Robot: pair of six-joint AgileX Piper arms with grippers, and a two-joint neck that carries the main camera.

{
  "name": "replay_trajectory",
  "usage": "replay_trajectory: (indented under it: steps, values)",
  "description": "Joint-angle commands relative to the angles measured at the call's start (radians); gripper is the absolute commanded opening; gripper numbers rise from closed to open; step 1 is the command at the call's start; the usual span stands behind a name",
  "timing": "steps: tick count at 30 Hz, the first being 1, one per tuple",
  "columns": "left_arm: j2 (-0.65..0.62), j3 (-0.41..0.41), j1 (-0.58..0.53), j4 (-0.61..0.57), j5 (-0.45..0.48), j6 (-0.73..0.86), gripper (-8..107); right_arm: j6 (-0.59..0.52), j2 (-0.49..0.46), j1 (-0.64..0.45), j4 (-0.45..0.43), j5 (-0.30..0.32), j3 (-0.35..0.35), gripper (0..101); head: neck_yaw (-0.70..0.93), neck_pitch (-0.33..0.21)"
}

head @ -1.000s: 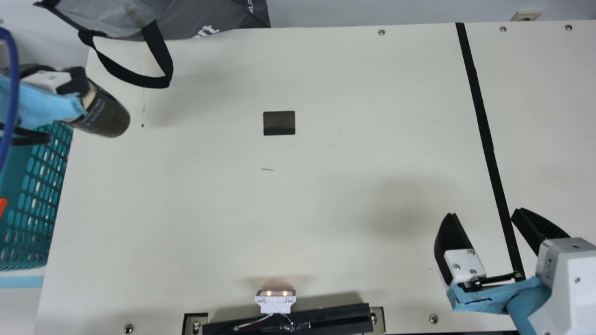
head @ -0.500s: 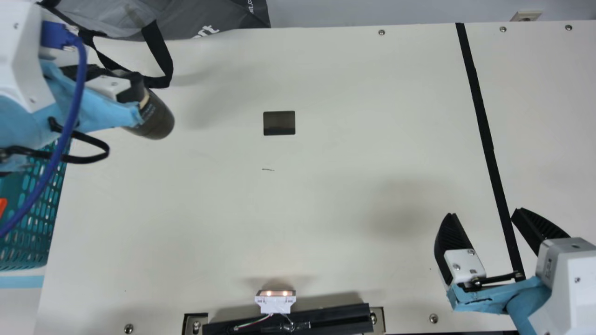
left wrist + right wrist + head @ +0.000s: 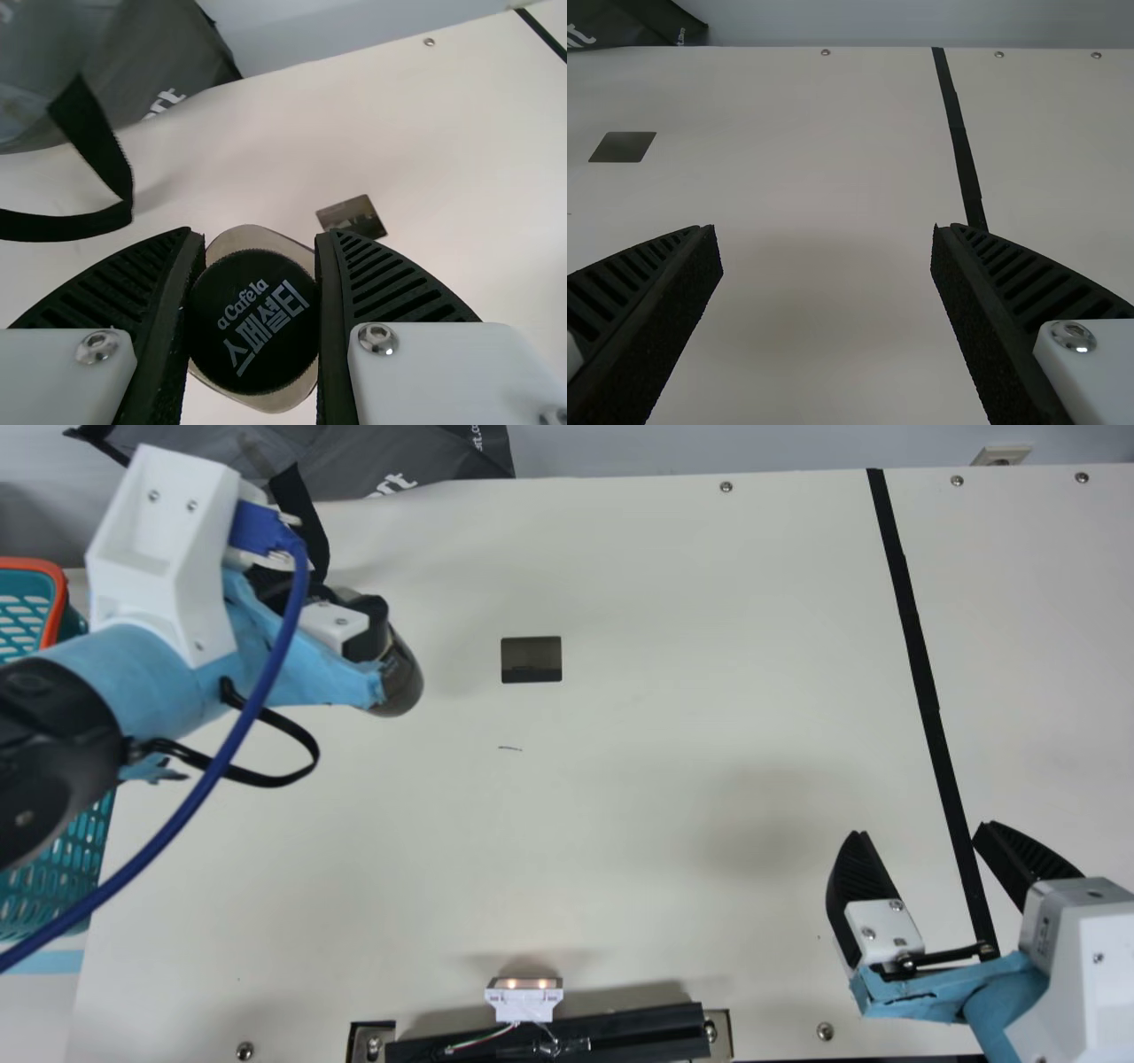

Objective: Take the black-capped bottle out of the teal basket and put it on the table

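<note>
In the main view my left gripper (image 3: 359, 642) is above the table's left part, right of the teal basket (image 3: 66, 886), with the dark bottle (image 3: 403, 682) jutting from its fingers, tilted. In the left wrist view the bottle's round black cap (image 3: 254, 321) sits between both pads of my left gripper (image 3: 254, 301), which is shut on it. My right gripper (image 3: 921, 828) stands open over the table's front right, and in the right wrist view nothing lies between the fingers of my right gripper (image 3: 827, 230).
A grey bag (image 3: 381, 456) with a black strap lies at the back left edge of the table (image 3: 620, 824). A dark rectangle (image 3: 532, 659) lies mid-table. A black stripe (image 3: 917, 655) crosses the right part. A small lit device (image 3: 524, 1001) is at the front edge.
My left arm has come rightward from over the basket, carrying the bottle farther over the table and slightly toward the front. The right arm has kept still.
</note>
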Motion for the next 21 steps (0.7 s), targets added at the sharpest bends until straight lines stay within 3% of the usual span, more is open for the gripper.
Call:
replay_trajectory:
  steps: [1,21]
  values:
    - [0.006,-0.003,-0.022,-0.003,0.001,-0.003,0,0.0,0.0,0.0,0.0,0.0,0.0,91,0.008,-0.004]
    - [0.072,-0.02,-0.166,-0.05,-0.02,0.013,0,0.0,0.0,0.0,0.0,0.0,0.0,91,0.008,-0.004]
